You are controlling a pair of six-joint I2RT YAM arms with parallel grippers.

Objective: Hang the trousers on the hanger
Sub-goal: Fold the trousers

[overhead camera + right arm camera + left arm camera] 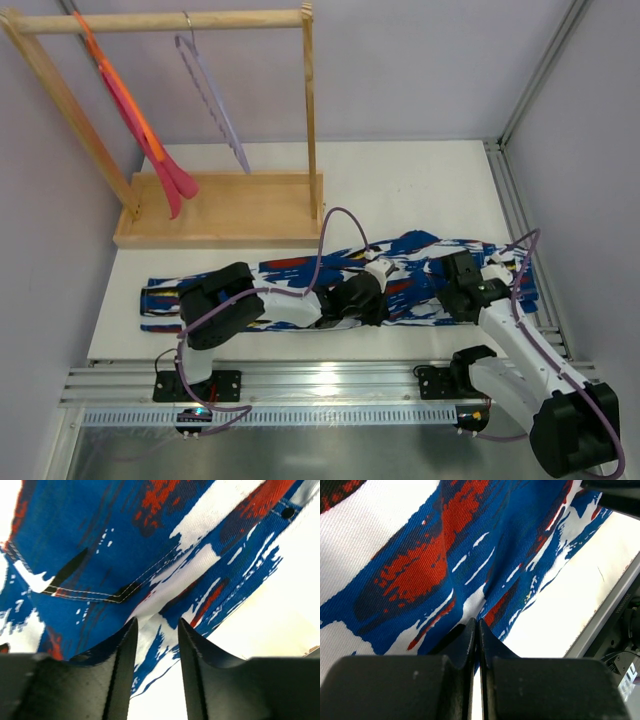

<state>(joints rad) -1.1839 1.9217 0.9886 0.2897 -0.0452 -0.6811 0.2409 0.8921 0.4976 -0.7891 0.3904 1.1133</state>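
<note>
My left gripper [476,622] has its jaws pressed together, tips down on a crease in the trousers [415,250] (I cannot tell whether any cloth is nipped between them). The right gripper [157,622] stands with its jaws apart, low over the printed cloth near its edge. The trousers lie flat, stretched left to right along the near part of the table [420,190]. The hanger [215,100] hangs by its hook from the wooden rack [310,110] at the back, well apart from the 2 arms.

One overhead, two close on trousers [410,575]
</note>
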